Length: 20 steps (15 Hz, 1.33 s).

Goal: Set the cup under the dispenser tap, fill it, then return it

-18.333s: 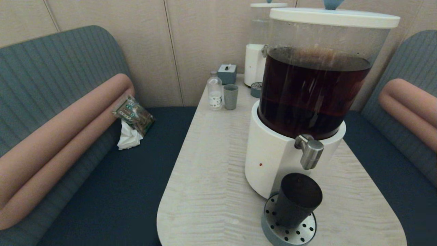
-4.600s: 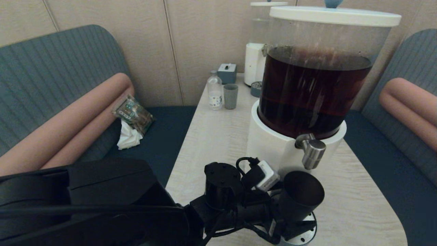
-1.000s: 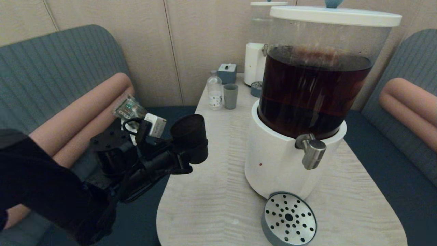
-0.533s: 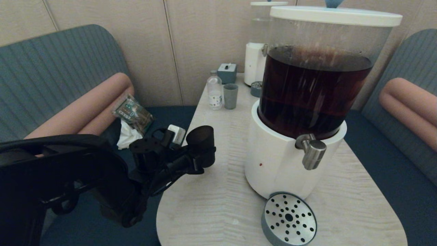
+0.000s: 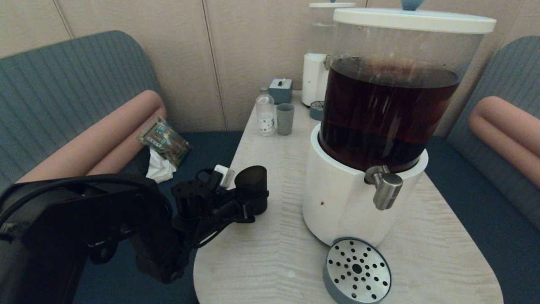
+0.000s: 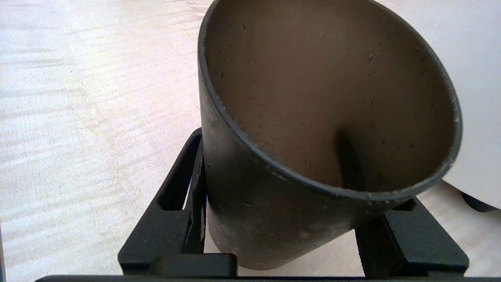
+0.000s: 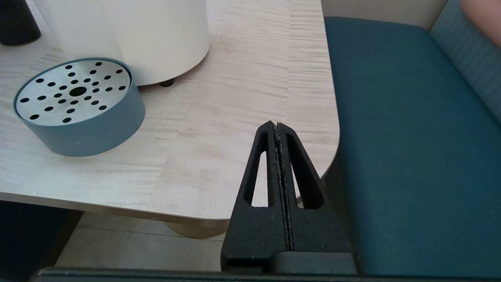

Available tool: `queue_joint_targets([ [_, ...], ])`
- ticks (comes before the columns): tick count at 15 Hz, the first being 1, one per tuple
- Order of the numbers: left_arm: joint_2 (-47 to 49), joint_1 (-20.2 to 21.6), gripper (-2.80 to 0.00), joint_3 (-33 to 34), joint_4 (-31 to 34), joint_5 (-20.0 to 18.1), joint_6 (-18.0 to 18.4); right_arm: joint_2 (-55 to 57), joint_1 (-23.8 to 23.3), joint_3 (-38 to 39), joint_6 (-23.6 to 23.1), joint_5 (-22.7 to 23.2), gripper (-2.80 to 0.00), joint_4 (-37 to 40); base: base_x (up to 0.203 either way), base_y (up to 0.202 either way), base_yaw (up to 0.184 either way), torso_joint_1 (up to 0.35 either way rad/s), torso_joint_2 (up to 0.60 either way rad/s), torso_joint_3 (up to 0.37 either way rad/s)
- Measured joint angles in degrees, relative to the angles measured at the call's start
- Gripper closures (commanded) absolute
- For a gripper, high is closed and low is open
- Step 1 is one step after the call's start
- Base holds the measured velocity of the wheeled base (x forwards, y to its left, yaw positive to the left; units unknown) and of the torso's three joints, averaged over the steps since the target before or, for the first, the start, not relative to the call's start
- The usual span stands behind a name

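The dark tapered cup [image 5: 252,185] is low over the left part of the table [image 5: 270,253], left of the dispenser's white base [image 5: 337,202]. My left gripper [image 5: 253,204] is shut on its lower wall. In the left wrist view the cup [image 6: 313,98] leans slightly between the black fingers [image 6: 184,188], and the part of its inside that shows holds no liquid. I cannot tell whether its bottom touches the table. The steel dispenser tap [image 5: 384,188] juts out above the bare drip tray [image 5: 357,270]. My right gripper [image 7: 277,129] hangs shut and empty off the table's near right corner.
A small grey-green cup [image 5: 285,119], a bottle [image 5: 265,114], a blue-grey box [image 5: 280,90] and a second dispenser [image 5: 316,76] stand at the table's far end. Padded benches flank the table. A snack packet [image 5: 164,141] lies on the left bench.
The cup, earlier on the drip tray under the tap, was taken by my left gripper. Over the last second it has come right and down, over the table's left part.
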Motion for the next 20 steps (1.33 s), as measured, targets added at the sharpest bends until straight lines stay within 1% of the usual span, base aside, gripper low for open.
queue_joint_targets([
  [14,-0.01,-0.1,0.0,0.4,0.72,0.16,0.04,0.0,-0.02,0.0,-0.01,0.0,0.0,0.0,0.0,0.0,0.0,0.0,0.0,0.0],
  [15,-0.01,-0.1,-2.8,0.4,0.72,0.13,0.04,0.0,-0.02,0.0,-0.02,0.0,0.0,-0.02,0.0,0.0,0.0,0.0,0.0,0.0],
  [18,0.19,-0.16,-2.8,0.39,2.04,0.13,-0.16,0.0,-0.02,0.0,0.0,0.0,0.0,0.01,0.0,0.0,0.0,0.0,0.0,0.0],
  [20,0.21,-0.11,-2.8,0.07,1.37,0.05,-0.11,0.0,0.0,0.0,0.0,0.0,0.0,-0.03,0.0,0.0,0.0,0.0,0.0,0.0],
])
